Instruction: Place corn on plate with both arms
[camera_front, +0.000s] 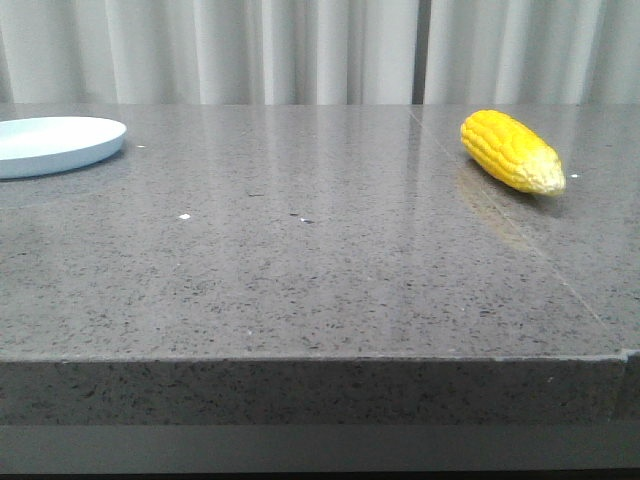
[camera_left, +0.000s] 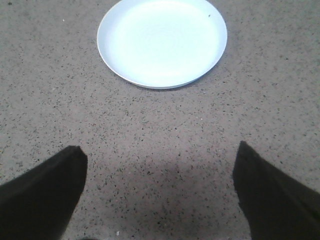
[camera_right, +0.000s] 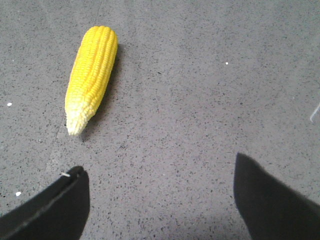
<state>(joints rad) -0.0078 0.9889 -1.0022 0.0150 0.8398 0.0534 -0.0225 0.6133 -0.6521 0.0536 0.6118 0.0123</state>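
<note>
Corn (camera_front: 512, 151) lies on the bench's (camera_front: 320, 270) right side, well apart from the plate (camera_front: 55, 143) at far left. Our right tool (camera_right: 160, 195), spread wide and empty, is nearer; the pale tip points toward it. Our left tool (camera_left: 160, 190) is also spread, facing the plate.

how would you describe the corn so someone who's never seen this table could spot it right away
Start with the wide grey speckled stone table in front of the pale curtains; in the front view, look to its far right side. The corn lies there on its side, apart from the plate at the far left. It is the only bright yellow thing, a ridged cob tapering to a paler, whitish tip.
</note>
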